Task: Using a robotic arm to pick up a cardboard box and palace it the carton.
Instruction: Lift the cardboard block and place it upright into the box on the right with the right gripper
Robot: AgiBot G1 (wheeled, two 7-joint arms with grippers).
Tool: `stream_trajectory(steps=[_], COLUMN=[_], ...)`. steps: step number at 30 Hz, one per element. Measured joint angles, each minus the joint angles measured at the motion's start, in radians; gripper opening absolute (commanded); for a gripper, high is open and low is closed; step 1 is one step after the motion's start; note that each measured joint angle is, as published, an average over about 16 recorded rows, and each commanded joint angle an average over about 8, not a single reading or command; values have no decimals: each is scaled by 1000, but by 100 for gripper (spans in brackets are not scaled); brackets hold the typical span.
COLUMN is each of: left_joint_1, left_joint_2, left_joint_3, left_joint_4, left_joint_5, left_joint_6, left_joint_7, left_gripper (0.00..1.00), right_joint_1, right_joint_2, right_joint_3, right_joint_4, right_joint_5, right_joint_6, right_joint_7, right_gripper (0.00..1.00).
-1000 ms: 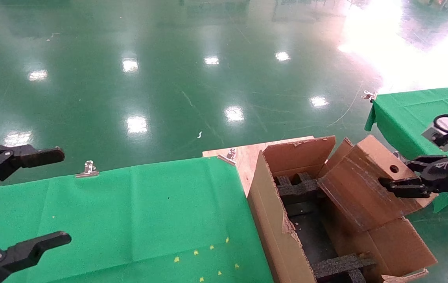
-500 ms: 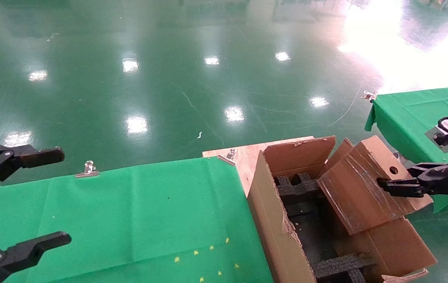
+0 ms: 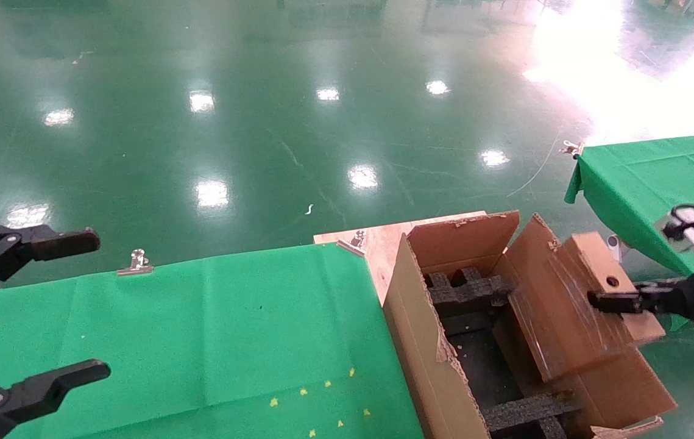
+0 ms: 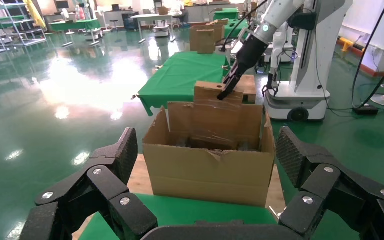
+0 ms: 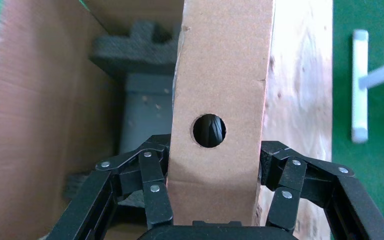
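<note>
- Lowering the box [image 3: 572, 305], gripped by the right hand [image 3: 618, 301], into the carton [image 3: 426, 341] at 4 o'clock.
- Next: straighten, lower, release.
- Left hand [image 3: 24, 317] idle, open.

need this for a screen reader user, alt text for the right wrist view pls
The right end effector grips a narrow cardboard box with a round hole, holding it over the open carton, where black foam inserts show inside.
</note>
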Motion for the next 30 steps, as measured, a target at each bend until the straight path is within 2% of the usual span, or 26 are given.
stream_trajectory(steps=[14, 30], left_joint_1=[0, 0], left_joint_2=[0, 0], left_joint_3=[0, 0], left_joint_4=[0, 0], left_joint_5=[0, 0], left_joint_6=[0, 0], left_joint_7=[0, 0], left_gripper=[100, 100], right_joint_1=[-94, -220], right_joint_2=[-31, -146], right_joint_3=[-57, -106], right_joint_4=[72, 38], right_joint_5=[-12, 14], right_joint_6=[171, 326], right_joint_7=[86, 142], right_gripper=[0, 0])
